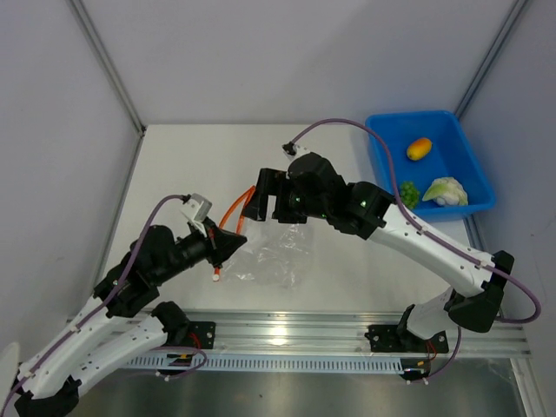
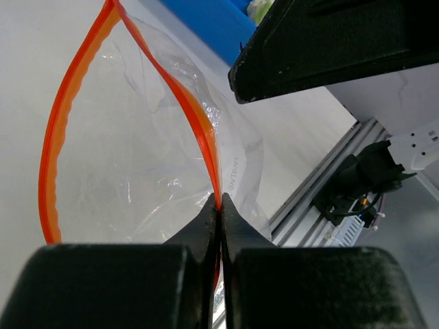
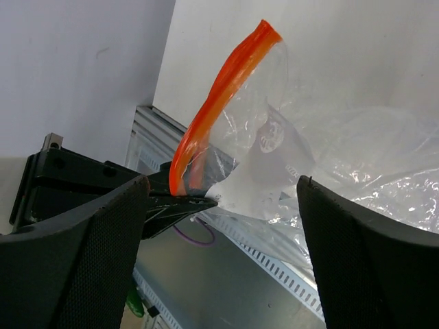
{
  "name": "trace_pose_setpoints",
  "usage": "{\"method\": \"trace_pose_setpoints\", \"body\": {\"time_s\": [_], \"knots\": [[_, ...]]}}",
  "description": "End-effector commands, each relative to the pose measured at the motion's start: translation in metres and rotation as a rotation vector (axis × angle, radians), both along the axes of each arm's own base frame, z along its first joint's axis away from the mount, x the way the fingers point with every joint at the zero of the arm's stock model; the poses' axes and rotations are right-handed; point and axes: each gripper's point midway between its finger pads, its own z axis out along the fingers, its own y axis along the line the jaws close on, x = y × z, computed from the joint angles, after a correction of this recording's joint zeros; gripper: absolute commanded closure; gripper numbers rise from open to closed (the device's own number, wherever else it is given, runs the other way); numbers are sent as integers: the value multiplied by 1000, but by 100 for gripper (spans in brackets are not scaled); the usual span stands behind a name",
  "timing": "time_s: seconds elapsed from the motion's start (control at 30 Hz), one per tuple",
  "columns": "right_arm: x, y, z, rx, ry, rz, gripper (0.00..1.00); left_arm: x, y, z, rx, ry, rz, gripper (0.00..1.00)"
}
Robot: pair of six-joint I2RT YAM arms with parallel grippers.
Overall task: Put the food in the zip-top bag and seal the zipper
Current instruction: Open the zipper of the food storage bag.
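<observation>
A white table (image 1: pixel 200 165) filled the middle of the scene. At the table's far right corner sat a blue tray (image 1: pixel 452 139), rectangular with raised walls, its long side running roughly along the table's right edge. Along the table's near edge lay a silver metal rail (image 1: pixel 295 334) with a slotted strip in front of it. Pale grey walls (image 1: pixel 287 52) stood behind the table and on both its sides, joined by thin metal posts at the table's two far corners.

Orange-red zipper (image 2: pixel 58 130), blue tray (image 1: pixel 447 156)
</observation>
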Motion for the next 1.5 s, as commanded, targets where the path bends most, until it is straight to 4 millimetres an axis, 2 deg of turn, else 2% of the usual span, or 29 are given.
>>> {"method": "trace_pose_setpoints", "body": {"time_s": [0.0, 0.1, 0.27, 0.47, 0.67, 0.83, 1.0, 1.17, 1.47], "knots": [[6, 1, 9, -10, -14, -54, 9, 14, 10, 15, 33, -44, 103, 99], [6, 2, 6, -30, -12, -62, 9, 16, 9, 13, 45, -41, 111, 99], [12, 5, -21, -138, 9, -85, 9, 19, 7, 15, 59, -55, 126, 99], [21, 10, -33, -190, 11, -106, 9, 20, -2, 10, 109, -58, 118, 99], [24, 13, -30, -179, -2, -112, 9, 22, -7, -1, 161, -52, 122, 99], [25, 7, -20, -165, -28, -119, 8, 23, -8, -6, 180, -52, 126, 99], [31, -1, -22, -188, -35, -125, 9, 26, -6, -6, 186, -62, 137, 99], [28, 11, -44, -221, 11, -94, 10, 28, -12, -4, 189, -62, 129, 99], [32, 20, -65, -238, 53, -87, 16, 27, -13, -9, 196, -60, 127, 100]]}}
